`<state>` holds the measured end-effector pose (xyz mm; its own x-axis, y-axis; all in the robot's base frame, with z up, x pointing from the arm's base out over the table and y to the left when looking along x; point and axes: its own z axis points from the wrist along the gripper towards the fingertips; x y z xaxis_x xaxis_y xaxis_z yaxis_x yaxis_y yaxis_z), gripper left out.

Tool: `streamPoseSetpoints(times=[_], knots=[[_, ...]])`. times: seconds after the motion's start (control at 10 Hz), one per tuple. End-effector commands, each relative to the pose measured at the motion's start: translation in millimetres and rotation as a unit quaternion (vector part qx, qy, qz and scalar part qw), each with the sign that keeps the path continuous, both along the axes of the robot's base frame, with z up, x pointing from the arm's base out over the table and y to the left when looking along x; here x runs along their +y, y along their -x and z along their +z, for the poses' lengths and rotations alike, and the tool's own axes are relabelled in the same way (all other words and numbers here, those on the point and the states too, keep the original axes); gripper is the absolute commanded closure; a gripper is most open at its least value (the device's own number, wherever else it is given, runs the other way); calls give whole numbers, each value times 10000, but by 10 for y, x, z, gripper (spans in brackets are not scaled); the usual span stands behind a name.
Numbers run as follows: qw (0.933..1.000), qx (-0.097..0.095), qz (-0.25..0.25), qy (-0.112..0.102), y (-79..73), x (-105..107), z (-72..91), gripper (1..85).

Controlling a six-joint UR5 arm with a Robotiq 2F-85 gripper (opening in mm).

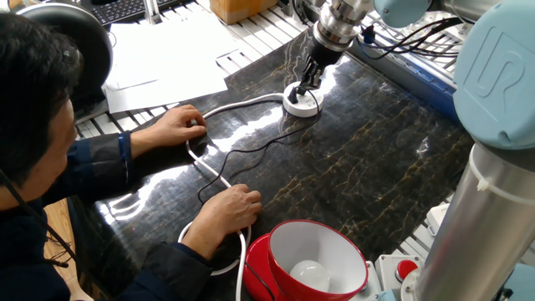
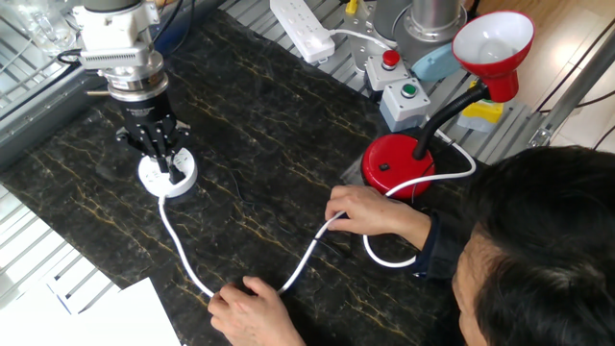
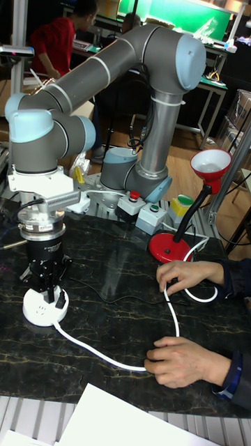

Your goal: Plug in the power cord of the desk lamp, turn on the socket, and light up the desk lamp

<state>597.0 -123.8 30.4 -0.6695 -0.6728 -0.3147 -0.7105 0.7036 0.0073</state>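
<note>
White socket [image 2: 167,173] under the gripper [image 2: 159,160], fingers clenched on plug of power cord [image 1: 251,150], presumably seating it; person's hands [image 2: 370,210] steady the white cable [image 2: 183,255]

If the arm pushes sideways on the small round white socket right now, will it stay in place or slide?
The socket would probably slide: it looks small and light, lying flat on a glossy dark tabletop. Being low and wide, it seems unlikely to tip. Its thick white cable, pinned under the person's hands, may limit how far it goes. The pincer is right at its top.
</note>
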Motion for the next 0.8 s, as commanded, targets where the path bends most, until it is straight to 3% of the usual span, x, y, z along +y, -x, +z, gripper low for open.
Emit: streamPoseSetpoints(times=[0.0, 0.1, 0.3, 0.6, 0.7], knots=[[9999, -132, -24, -50, -56, -5, -74, 847], [9998, -176, -36, -104, -90, 22, -123, 847], [9998, -137, 27, -114, -12, -54, -101, 847], [9993, 164, 331, 91, 216, -501, 181, 847], [9990, 175, 274, 310, 200, -547, 266, 847]])
